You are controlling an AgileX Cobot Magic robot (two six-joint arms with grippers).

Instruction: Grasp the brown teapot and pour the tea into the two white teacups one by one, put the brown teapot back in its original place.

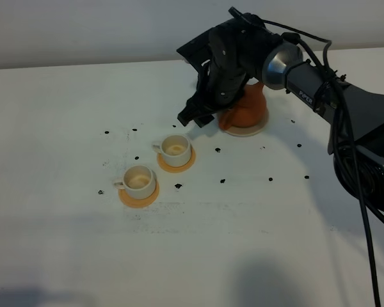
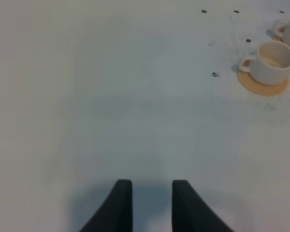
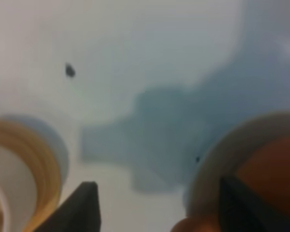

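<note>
A wide white tabletop [image 1: 64,256] fills the room's working space, and from my spot the black right arm with its silver joint [image 1: 307,80] reaches in from 3 o'clock and bends down over the far half of the table. Its right gripper [image 1: 193,118] hangs low just at the 9 o'clock side of the round reddish-brown clay teapot [image 1: 246,110], with its fingers spread wide and nothing between them; in the wrist view one finger [image 3: 237,205] overlaps the pot's edge, and I cannot tell whether it touches. The left gripper [image 2: 152,208] hovers over bare table well away from the crockery, its two dark fingers [image 2: 118,208] a little apart and holding nothing. The teapot sits on the flat round pale beige coaster [image 1: 253,131], at about 1 o'clock from the table's middle. Two small white ceramic teacups with side handles and pale insides stand apart from it: the farther teacup [image 1: 176,148] lies at about 8 o'clock from the pot, and the nearer teacup [image 1: 139,180] lies between 7 and 8 o'clock from the first, close beside it but not touching. Both are upright, and each rests on its own small orange coaster [image 1: 177,168]. Small black dots [image 1: 217,150] are scattered over the tabletop around the cups and the pot.
</note>
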